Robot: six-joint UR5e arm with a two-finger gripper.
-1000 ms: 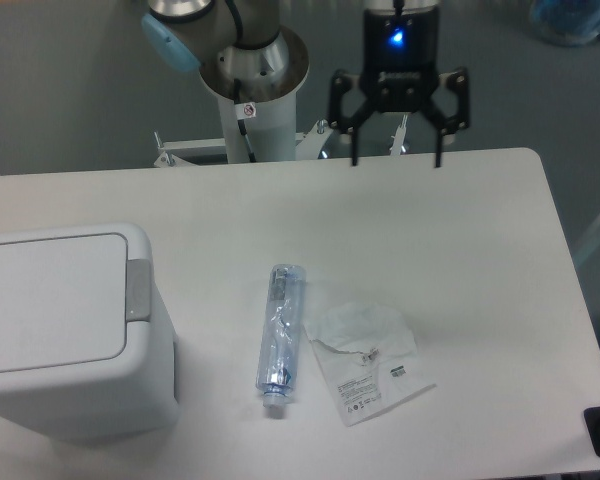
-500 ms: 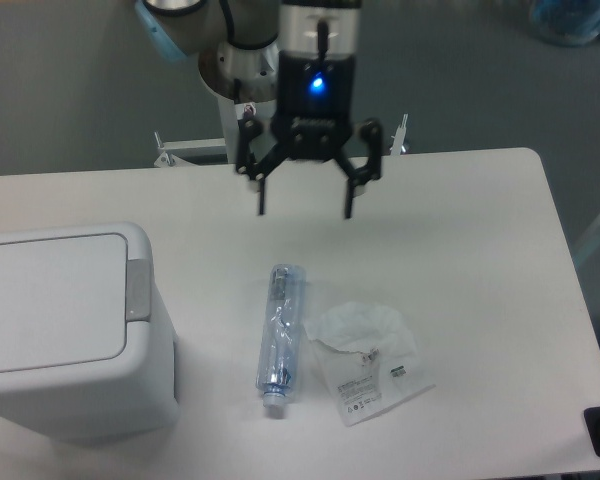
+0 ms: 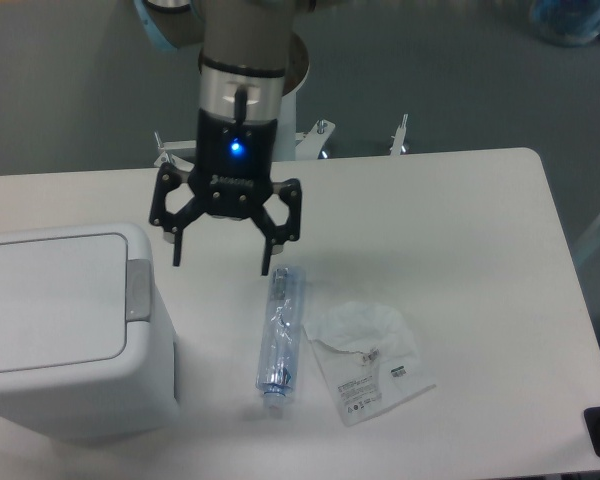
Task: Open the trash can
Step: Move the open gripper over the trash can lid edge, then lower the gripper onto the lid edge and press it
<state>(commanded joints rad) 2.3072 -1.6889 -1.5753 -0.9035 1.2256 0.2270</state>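
The trash can (image 3: 60, 335) is a large boxy white bin at the table's left front, with a flat white lid lying closed and a grey push tab (image 3: 138, 290) on its right edge. My gripper (image 3: 221, 267) hangs open and empty above the table, its fingertips pointing down, just right of and slightly behind the grey tab. It touches nothing.
A clear plastic bottle (image 3: 281, 335) lies on the white table (image 3: 460, 220) just right of the gripper. A crumpled clear plastic bag with a label (image 3: 365, 360) lies right of the bottle. The arm's base (image 3: 260, 90) stands behind the table's far edge.
The gripper has moved left and toward the front, from the far right edge to near the trash can's grey tab. It stays open. Nothing else moved.
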